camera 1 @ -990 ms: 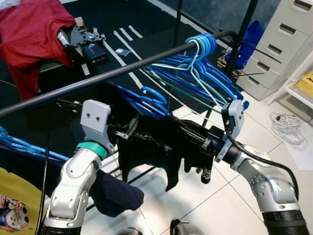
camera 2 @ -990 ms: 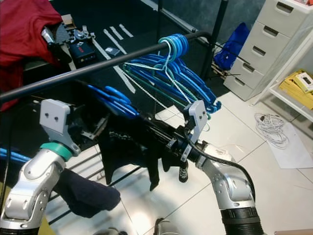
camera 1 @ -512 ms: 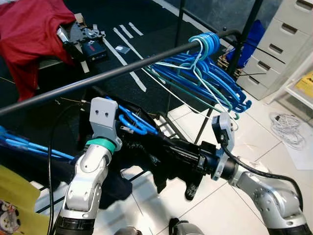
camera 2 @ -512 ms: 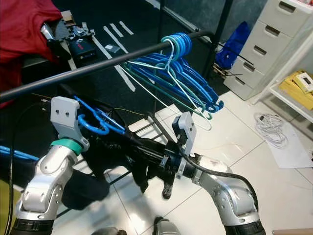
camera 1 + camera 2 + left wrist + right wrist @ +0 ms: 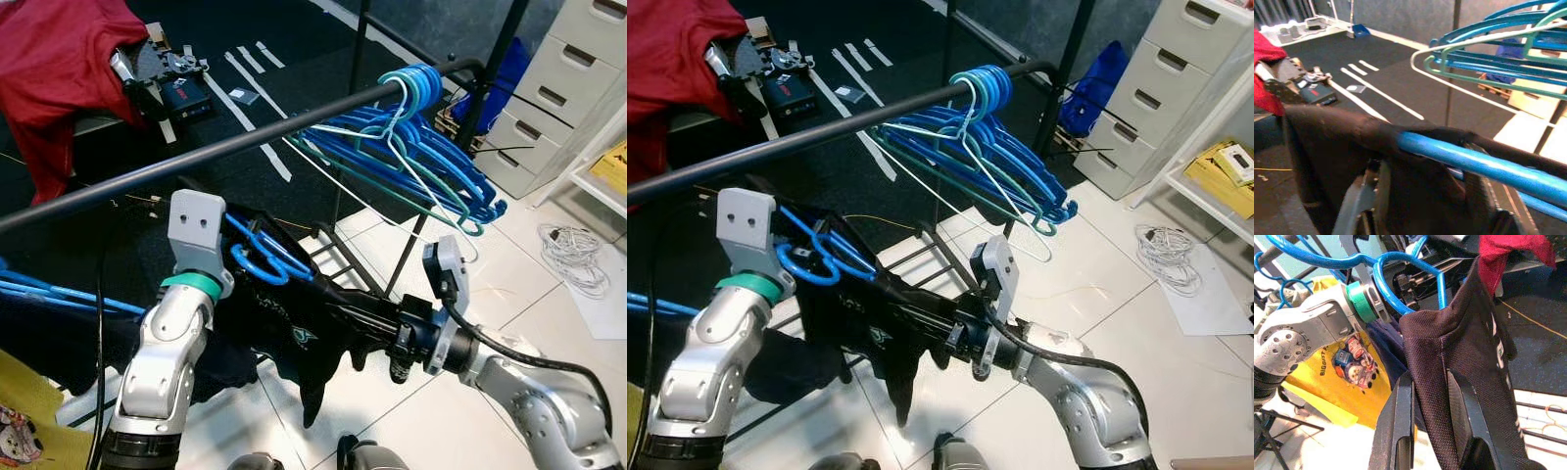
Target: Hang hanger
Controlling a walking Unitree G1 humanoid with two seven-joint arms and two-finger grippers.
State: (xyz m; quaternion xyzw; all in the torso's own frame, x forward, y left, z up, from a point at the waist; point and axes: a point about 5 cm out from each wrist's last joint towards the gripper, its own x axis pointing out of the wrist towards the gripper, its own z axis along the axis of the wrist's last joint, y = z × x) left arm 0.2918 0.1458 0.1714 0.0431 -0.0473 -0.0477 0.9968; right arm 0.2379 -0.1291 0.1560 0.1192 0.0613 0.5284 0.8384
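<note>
A blue hanger (image 5: 257,257) with a black garment (image 5: 299,338) draped over it hangs between my two grippers, below the black rail (image 5: 225,147). My left gripper (image 5: 245,262) sits at the hanger's hook end and is open around the cloth and hanger; the cloth hides its fingers. In the left wrist view the hanger's blue bar (image 5: 1474,161) crosses close in front. My right gripper (image 5: 338,305) reaches in from the right and is shut on the black garment (image 5: 1469,357), one finger (image 5: 1400,431) on each side of the cloth. The hook (image 5: 1405,264) is off the rail.
A bunch of blue and teal hangers (image 5: 411,147) hangs at the rail's right end by the rack upright (image 5: 485,73). More blue hangers (image 5: 59,294) lie low left. A red cloth (image 5: 59,69), white drawers (image 5: 568,78), a white cable (image 5: 578,255) and a yellow bag (image 5: 24,416) surround me.
My right gripper has moved down and to the left with the garment. The hanger and cloth still hang beneath the rail. The left gripper has stayed about where it was.
</note>
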